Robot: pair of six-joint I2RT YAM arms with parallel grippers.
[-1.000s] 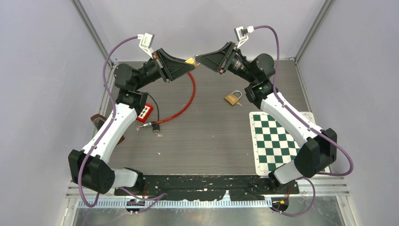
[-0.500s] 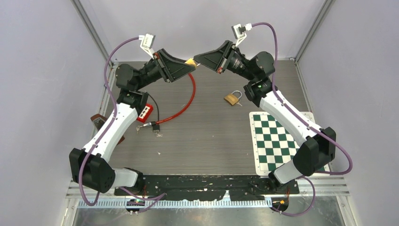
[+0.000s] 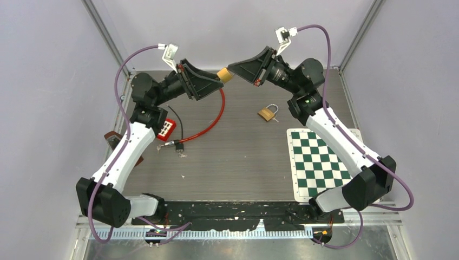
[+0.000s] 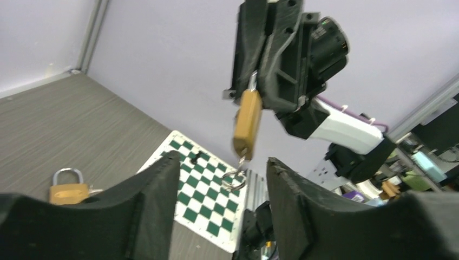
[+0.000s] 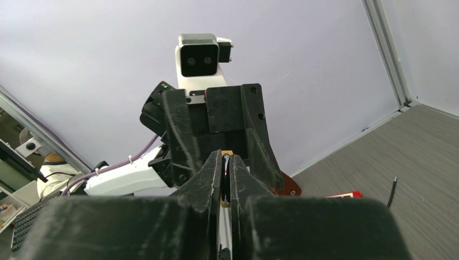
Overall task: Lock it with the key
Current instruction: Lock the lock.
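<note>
A brass padlock (image 3: 223,75) hangs in mid-air above the back of the table, between the two raised arms. My right gripper (image 3: 231,69) is shut on its top end; only a brass sliver (image 5: 227,153) shows between the pressed fingers (image 5: 212,173). In the left wrist view the padlock (image 4: 248,122) dangles from those fingers, with a key (image 4: 243,160) in its bottom and a ring (image 4: 234,179) hanging from it. My left gripper (image 3: 218,81) stands open just left of the padlock, its jaws (image 4: 222,162) apart on either side of the ring, touching nothing.
A second brass padlock (image 3: 266,114) lies on the table right of centre. A red cable (image 3: 216,111) curves to a black lock end and small keys (image 3: 177,147). A red block (image 3: 166,129) sits at the left, a green checkered mat (image 3: 316,162) at the right.
The left gripper let go of the padlock and opened. The right gripper shut on the padlock and now carries it alone, slightly further right.
</note>
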